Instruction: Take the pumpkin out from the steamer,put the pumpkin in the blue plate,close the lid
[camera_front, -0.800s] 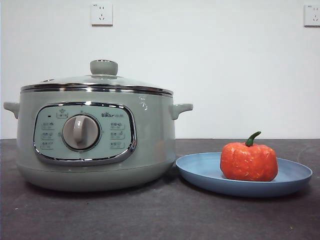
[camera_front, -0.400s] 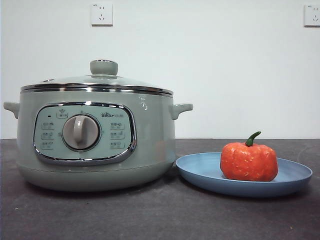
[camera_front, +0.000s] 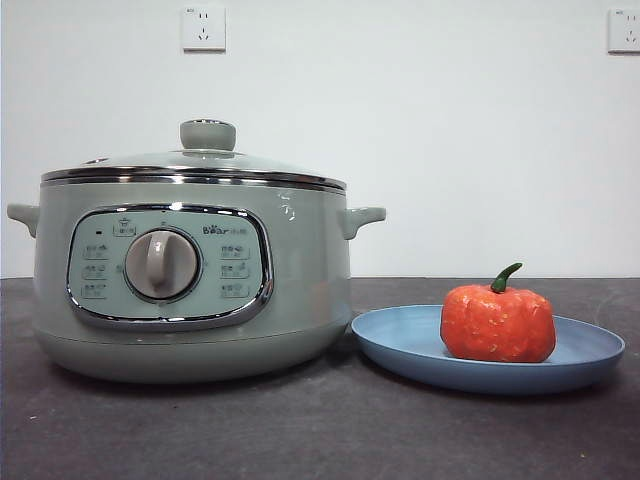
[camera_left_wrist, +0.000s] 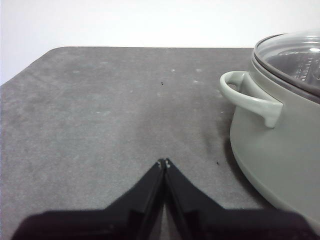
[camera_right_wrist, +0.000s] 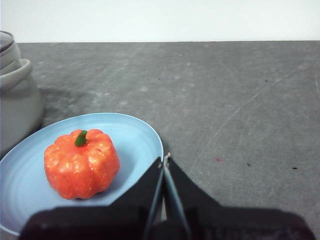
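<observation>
Here the dark grey speckled table (camera_front: 300, 430) carries everything, with a white wall (camera_front: 450, 140) behind it bearing two white wall sockets (camera_front: 203, 27). The large round sage-green steamer (camera_front: 190, 280) with its chrome rim is the biggest thing on the table; its control panel and central dial (camera_front: 162, 264) face the front camera, and a small side handle (camera_left_wrist: 247, 97) shows in the left wrist view. The domed glass lid (camera_front: 195, 163) with a steel rim and a sage-green knob sits closed on top of the steamer. Just beside the steamer lies the wide shallow light-blue plate (camera_front: 400, 340), its rim close to the steamer's wall without clearly touching it. The small squat orange-red pumpkin (camera_front: 498, 322) with a curved green stem stands upright in that plate, near the middle. The left gripper (camera_left_wrist: 164, 162) hangs over bare table beside the steamer's handle, jaws pressed together and empty. The right gripper (camera_right_wrist: 164, 159) hovers by the plate's edge, on the side away from the steamer, jaws likewise pressed together, clear of the pumpkin.
</observation>
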